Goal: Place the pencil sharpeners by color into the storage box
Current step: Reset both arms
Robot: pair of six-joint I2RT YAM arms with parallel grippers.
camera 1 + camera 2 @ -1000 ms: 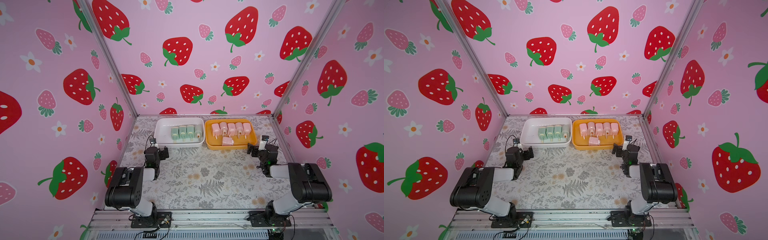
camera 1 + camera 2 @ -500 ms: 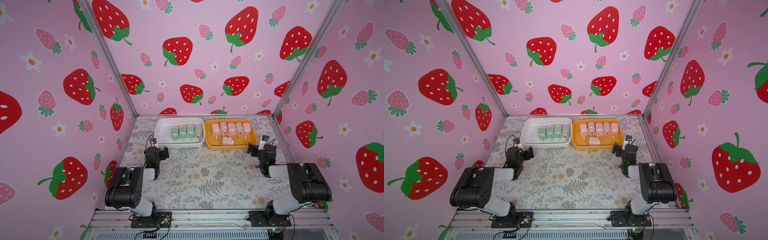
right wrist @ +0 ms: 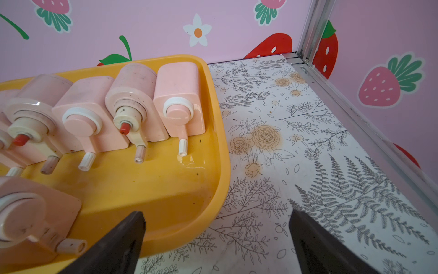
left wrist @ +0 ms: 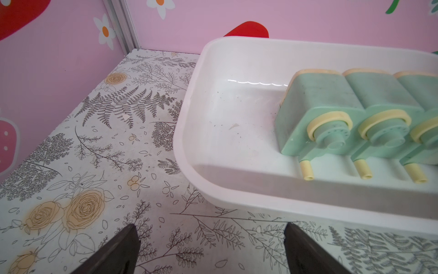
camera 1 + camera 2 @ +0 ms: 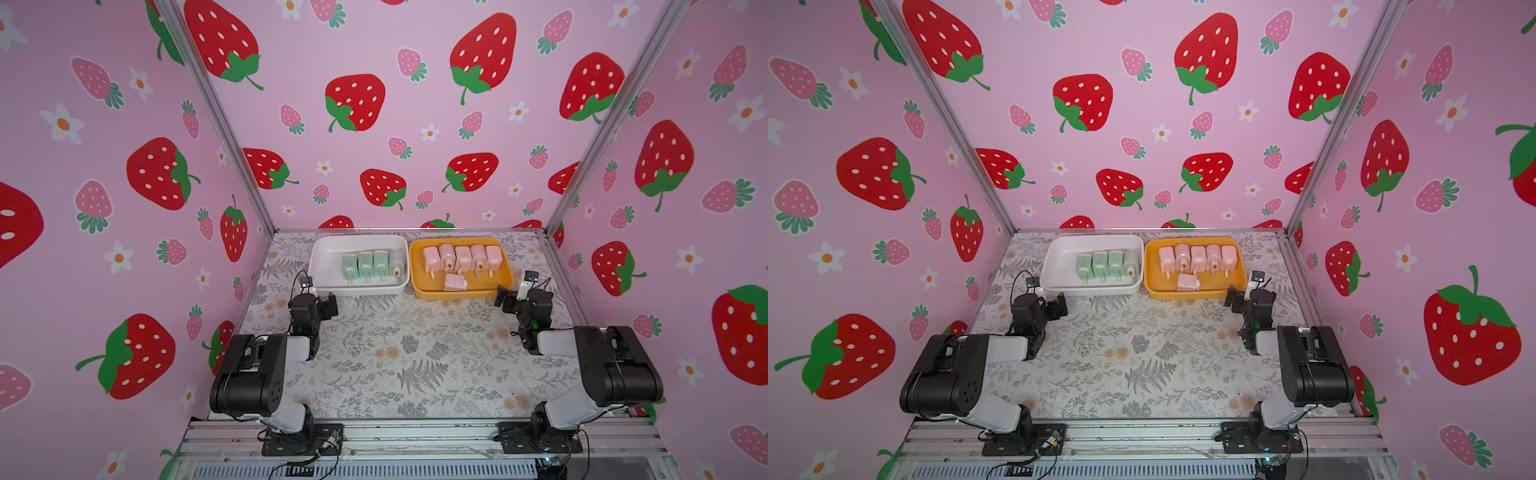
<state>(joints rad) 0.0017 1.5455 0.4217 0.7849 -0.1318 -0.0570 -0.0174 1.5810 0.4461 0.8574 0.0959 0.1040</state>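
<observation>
As end effectors gape beside the box rims, mat spreads between.

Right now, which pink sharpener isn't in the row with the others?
The lone pink sharpener at the orange tray's front; the other five sit side by side behind it.

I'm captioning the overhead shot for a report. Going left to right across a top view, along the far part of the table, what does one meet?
left gripper → white box holding four green sharpeners → orange tray holding six pink sharpeners → right gripper
</observation>
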